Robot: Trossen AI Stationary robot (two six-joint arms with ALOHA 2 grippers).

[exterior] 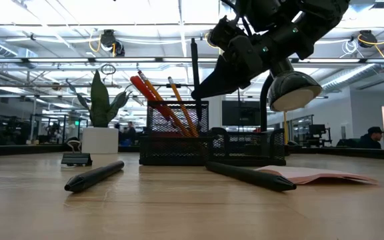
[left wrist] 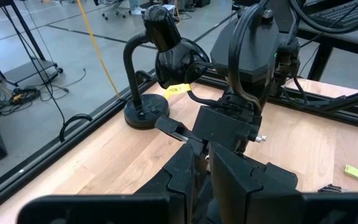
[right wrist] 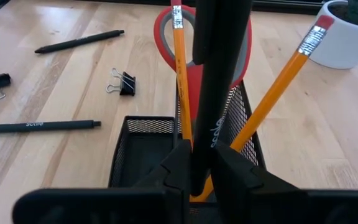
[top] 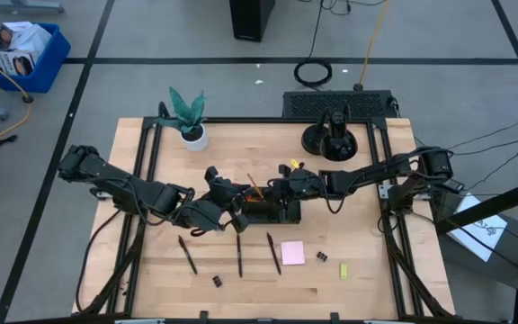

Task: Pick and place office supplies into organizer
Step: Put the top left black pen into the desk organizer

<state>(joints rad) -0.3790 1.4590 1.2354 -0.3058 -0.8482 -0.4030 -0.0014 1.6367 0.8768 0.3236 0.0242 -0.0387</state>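
Reaching in from the table's left edge, the left arm ends with the left gripper (top: 236,219) just beside the left end of the organizer (top: 281,214); its pincer is slightly open. Behind it, near the far edge, stands the potted plant (top: 190,117). Three loose pens lie on the bare wood in front of the organizer, well apart from it: the left pen (top: 187,255), the middle pen (top: 239,255) and the right pen (top: 274,253). One binder clip (top: 217,281) rests near the front edge, between the left and middle pens. The organizer, a low black mesh tray, sits at the table's centre; its tall cup compartment (right wrist: 142,146) holds two orange pencils (right wrist: 180,74), leaning, and the red-handled scissors (right wrist: 238,68). The right gripper (right wrist: 199,177) hovers directly over this cup, its two fingers pinching a black pen (right wrist: 219,74) that stands nearly upright with its lower end down inside the cup. The low view shows the same pen rising above the mesh beside the pencils. Right of the loose pens lie the pink sticky-note pad (top: 292,253), a second binder clip (top: 321,258) just beside it, and the yellow-green piece (top: 343,271). A black desk lamp (top: 331,135) stands at the far right of the tabletop, behind the right arm.
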